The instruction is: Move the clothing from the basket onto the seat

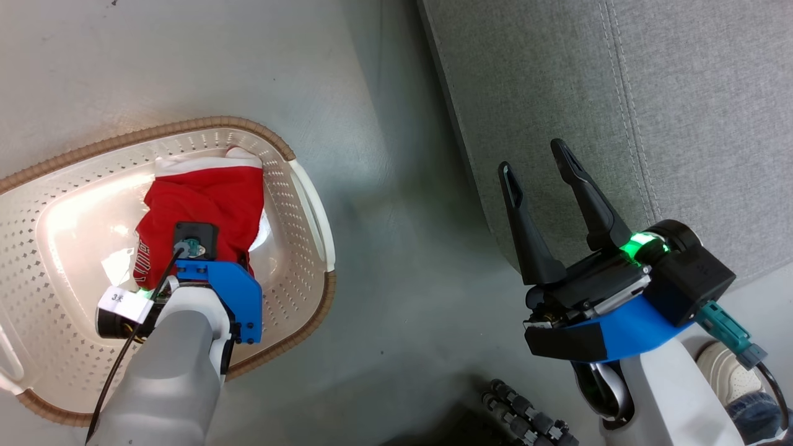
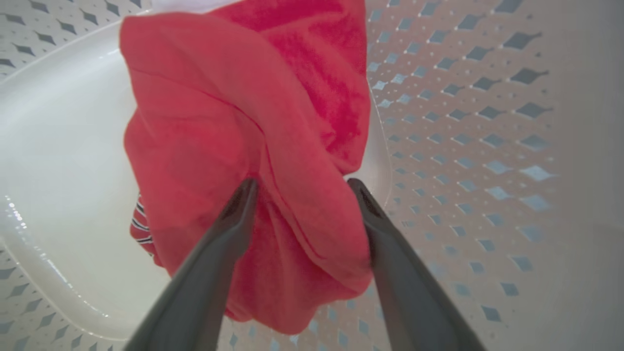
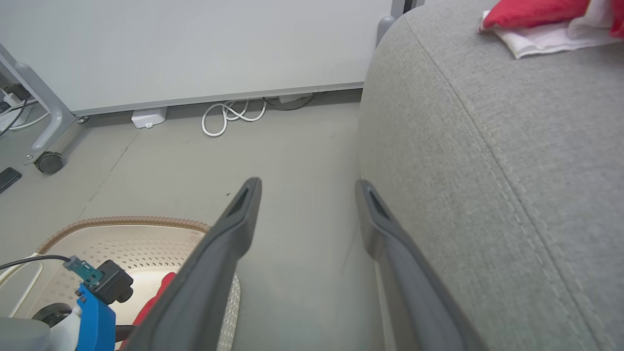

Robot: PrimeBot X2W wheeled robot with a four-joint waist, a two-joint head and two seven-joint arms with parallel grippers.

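One red garment [image 1: 204,198] with white trim lies bunched in the cream basket [image 1: 186,127] on the floor. My left arm reaches down into the basket. In the left wrist view my left gripper [image 2: 302,185] is open, its fingers straddling a raised fold of the red garment [image 2: 243,122] above the basket's perforated wall [image 2: 463,122]. My right gripper [image 1: 531,158] hangs open and empty over the floor beside the grey sofa [image 1: 681,93]. A second red and white garment [image 3: 536,14] lies on the sofa [image 3: 487,170].
A strip of bare grey floor [image 1: 403,217] separates basket and sofa. A coiled white cable [image 3: 229,114] and a wheeled frame leg [image 3: 48,161] sit by the far wall. A person's shoe [image 1: 728,368] and a black ribbed object [image 1: 526,415] are near my base.
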